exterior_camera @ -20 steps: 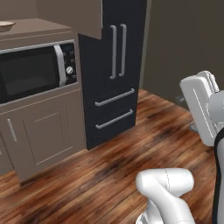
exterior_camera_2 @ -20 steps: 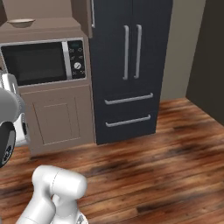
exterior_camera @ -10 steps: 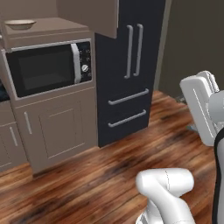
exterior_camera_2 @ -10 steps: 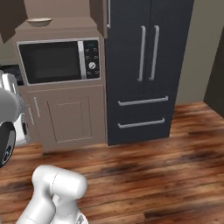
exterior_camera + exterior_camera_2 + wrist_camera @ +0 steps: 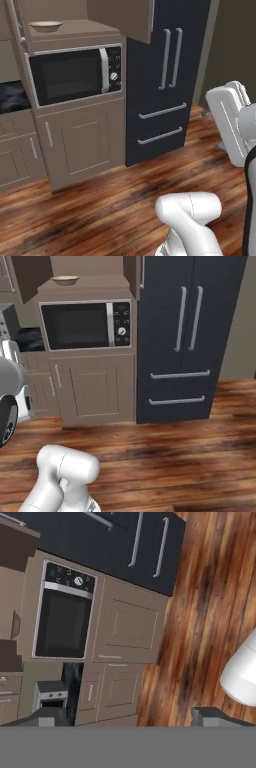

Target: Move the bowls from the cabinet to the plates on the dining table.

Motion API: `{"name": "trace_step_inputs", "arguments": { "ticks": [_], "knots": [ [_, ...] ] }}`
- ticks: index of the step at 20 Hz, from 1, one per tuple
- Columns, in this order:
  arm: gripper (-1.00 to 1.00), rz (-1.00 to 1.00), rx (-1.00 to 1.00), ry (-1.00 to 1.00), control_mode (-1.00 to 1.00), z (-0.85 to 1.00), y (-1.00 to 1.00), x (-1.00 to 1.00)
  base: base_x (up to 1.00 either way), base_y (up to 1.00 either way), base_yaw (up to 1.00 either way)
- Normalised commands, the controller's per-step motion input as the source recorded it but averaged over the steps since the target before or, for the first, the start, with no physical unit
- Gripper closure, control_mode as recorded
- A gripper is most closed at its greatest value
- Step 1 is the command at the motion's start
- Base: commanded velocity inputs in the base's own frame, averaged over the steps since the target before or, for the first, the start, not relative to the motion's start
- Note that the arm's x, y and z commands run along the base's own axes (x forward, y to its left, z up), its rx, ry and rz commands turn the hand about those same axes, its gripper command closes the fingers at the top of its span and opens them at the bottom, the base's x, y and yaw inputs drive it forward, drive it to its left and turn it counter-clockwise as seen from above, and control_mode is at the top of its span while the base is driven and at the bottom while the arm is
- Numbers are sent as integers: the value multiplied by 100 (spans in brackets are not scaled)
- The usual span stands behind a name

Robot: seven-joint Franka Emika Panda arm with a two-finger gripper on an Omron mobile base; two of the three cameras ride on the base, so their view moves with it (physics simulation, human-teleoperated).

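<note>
1. Claw (image 5: 127, 716) seen spread wide, nothing held between its tips, pointed at kitchen units across wooden floor (image 5: 100, 210).
2. Cream bowl (image 5: 45, 26) sits in opened cabinet (image 5: 75, 20) above microwave (image 5: 75, 72).
3. Dark fridge (image 5: 190, 331) stands beside.

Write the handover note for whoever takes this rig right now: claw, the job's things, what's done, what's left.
Claw: open, empty, well short of the kitchen units it looks at.
Bowl: one shallow cream bowl sits in the open cabinet above the microwave, left of the dark fridge. The right base view shows it too.
The second bowl, the plates and the dining table are not in these frames.
Done: cabinet door is open; no bowl has been picked up.
Left: reach up, take this bowl, carry it to a plate, then do the other bowl.
</note>
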Motion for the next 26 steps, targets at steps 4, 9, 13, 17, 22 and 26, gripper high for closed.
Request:
{"name": "trace_step_inputs", "arguments": {
  "ticks": [4, 9, 13, 17, 22, 26],
  "knots": [
    [-100, 0, 0, 0, 100, 0, 0, 0, 0, 11, 24],
    [-100, 0, 0, 0, 100, 0, 0, 0, 0, 11, 24],
    [-100, 0, 0, 0, 100, 0, 0, 0, 0, 13, 23],
    [-100, 0, 0, 0, 100, 0, 0, 0, -3, 27, 19],
    [-100, 0, 0, 0, 100, 0, 0, 0, 40, 14, 1],
    [-100, 0, 0, 0, 100, 0, 0, 0, 62, 8, -2]
  ]
}}
